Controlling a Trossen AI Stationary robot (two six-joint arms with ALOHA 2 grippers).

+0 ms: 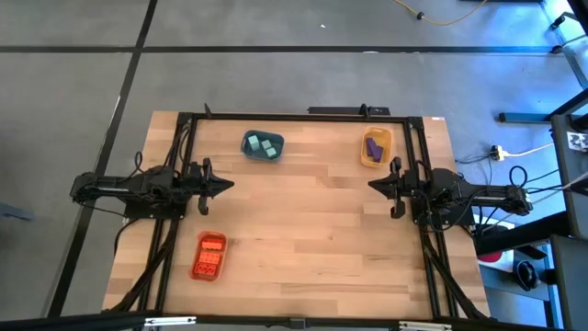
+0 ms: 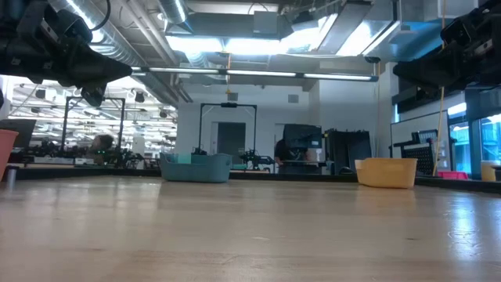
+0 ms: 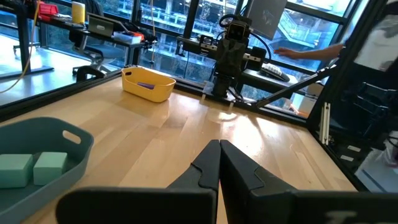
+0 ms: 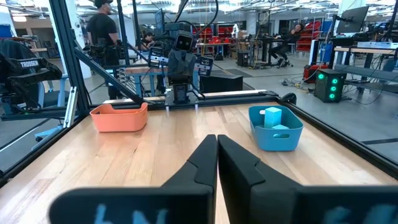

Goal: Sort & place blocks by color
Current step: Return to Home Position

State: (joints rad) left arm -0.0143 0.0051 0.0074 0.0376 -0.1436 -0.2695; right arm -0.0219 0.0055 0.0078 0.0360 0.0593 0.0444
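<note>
The pale teal-green blocks (image 1: 262,145) lie inside the blue tray (image 1: 250,154) near the table's far edge. Purple blocks (image 1: 373,145) rest in the yellow-orange tray (image 1: 375,161) at the far right. Orange-red blocks (image 1: 210,256) fill the orange tray (image 1: 199,275) at the near left. My left gripper (image 1: 230,184) hovers shut at the table's left side, above the wood. My right gripper (image 1: 371,185) hovers shut at the right side, facing it. In the left wrist view two teal-green blocks (image 3: 32,169) show in the blue tray (image 3: 68,134).
Bare wooden tabletop (image 1: 303,230) spreads between the two arms. A black frame (image 1: 294,115) runs along the table's far edge and sides. People stand and sit in the room beyond the table.
</note>
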